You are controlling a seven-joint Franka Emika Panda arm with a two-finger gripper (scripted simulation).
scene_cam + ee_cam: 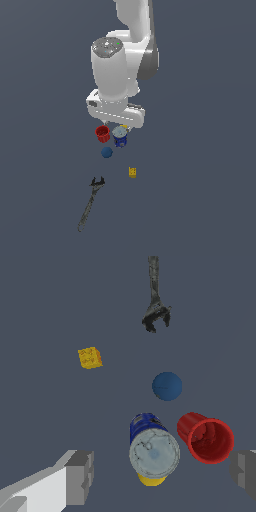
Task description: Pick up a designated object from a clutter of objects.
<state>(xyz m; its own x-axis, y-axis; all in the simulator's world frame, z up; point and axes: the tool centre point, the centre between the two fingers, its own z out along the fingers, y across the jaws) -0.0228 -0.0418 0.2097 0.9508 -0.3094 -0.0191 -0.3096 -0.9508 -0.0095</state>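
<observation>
The red cup [102,133] stands open side up on the grey floor, touching or nearly touching the blue can with a grey lid [120,136]. In the wrist view the cup [206,438] lies between the can [150,448] and one grey finger [245,472]. My gripper [162,476] is open and empty, hanging above the cup and can. In the exterior view the gripper [114,125] is mostly hidden under the white hand.
A blue ball [106,152] [167,386] sits just in front of the cup. A yellow block [133,172] [90,357] and a long dark wrench [90,202] [155,301] lie farther out. A small yellow thing [150,481] peeks out from behind the can.
</observation>
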